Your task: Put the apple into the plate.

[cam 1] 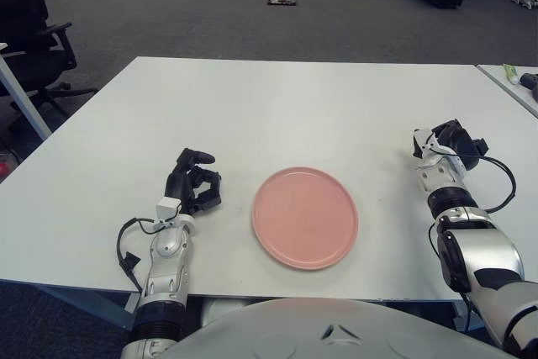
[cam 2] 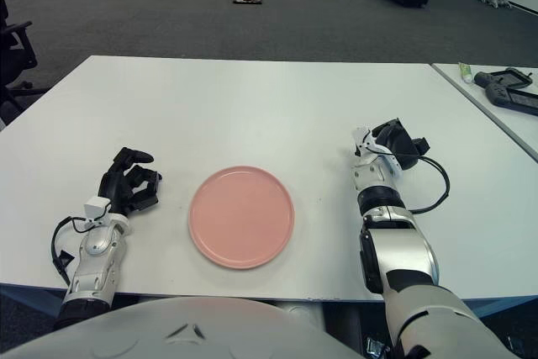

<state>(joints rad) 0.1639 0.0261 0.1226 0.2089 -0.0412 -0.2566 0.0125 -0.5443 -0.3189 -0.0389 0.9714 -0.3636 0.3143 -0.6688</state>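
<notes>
A round pink plate (cam 1: 305, 217) lies flat on the white table (cam 1: 294, 107), near the front edge, with nothing on it. No apple shows in either view. My left hand (cam 1: 194, 185) is on the table just left of the plate, its dark fingers curled and holding nothing. My right hand (cam 1: 449, 141) shows well to the right of the plate, near the table's right edge, also curled with nothing in it.
A second table at the far right carries a dark handheld device (cam 2: 513, 90) and a small tube (cam 2: 465, 71). A black office chair (cam 1: 34, 31) stands beyond the table's left corner. Open grey floor lies behind.
</notes>
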